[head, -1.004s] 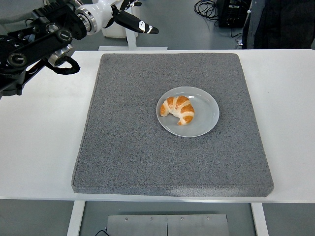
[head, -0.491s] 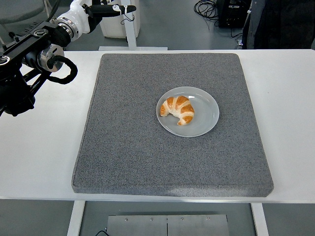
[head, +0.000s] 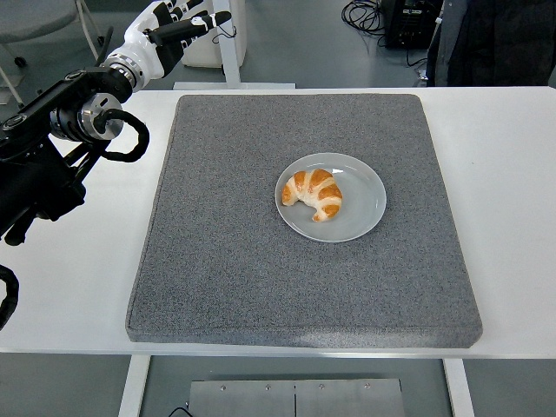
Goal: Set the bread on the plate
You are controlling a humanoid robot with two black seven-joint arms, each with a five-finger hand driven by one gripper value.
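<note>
the croissant [head: 314,194] lies on the grey plate [head: 365,208] — mid-mat. the left hand [head: 174,22] hovers beyond the table's far-left edge — fingers extended, empty.

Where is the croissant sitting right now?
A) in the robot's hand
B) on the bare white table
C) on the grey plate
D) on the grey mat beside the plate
C: the croissant lies on the plate, left of its centre, and the left hand is far off at the top left, holding nothing.
</note>
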